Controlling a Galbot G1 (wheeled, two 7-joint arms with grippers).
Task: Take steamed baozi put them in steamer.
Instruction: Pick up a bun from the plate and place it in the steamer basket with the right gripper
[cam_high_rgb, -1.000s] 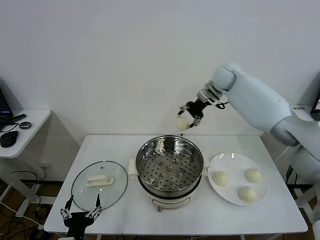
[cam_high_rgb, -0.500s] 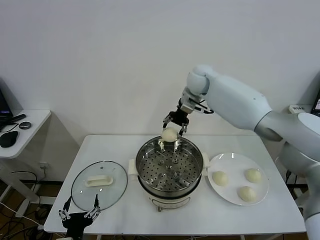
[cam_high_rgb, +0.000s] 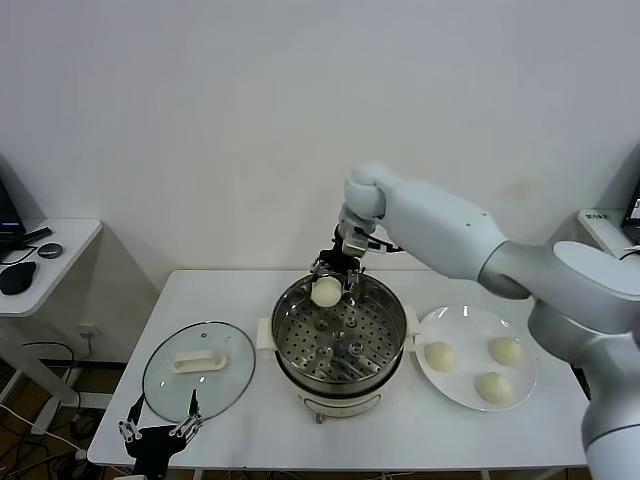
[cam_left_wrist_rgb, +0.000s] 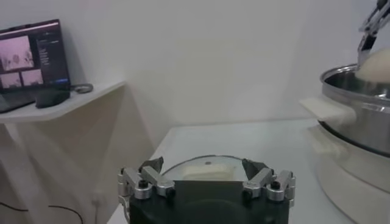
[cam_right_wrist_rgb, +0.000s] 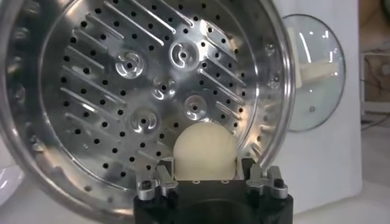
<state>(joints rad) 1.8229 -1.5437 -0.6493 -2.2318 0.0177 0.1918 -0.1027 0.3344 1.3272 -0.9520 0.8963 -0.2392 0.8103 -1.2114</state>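
Right gripper, jaws half-closed around a baozi, has swung in from beyond the steamer, whose tray now lies directly below, ready for release.

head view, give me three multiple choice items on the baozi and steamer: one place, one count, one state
1. Where is the baozi held by the right claw?
A. over the far part of the steamer's tray
B. on the glass lid
C. beside the plate

2. How many baozi lie on the white plate?
A. one
B. three
C. five

3. What is the state of the steamer?
A. lid on
B. full of baozi
C. uncovered, tray bare

Answers:
1 A: the held baozi hangs above the far part of the tray.
2 B: three buns sit on the plate.
3 C: the glass lid lies on the table beside it, and no bun rests on the perforated tray.
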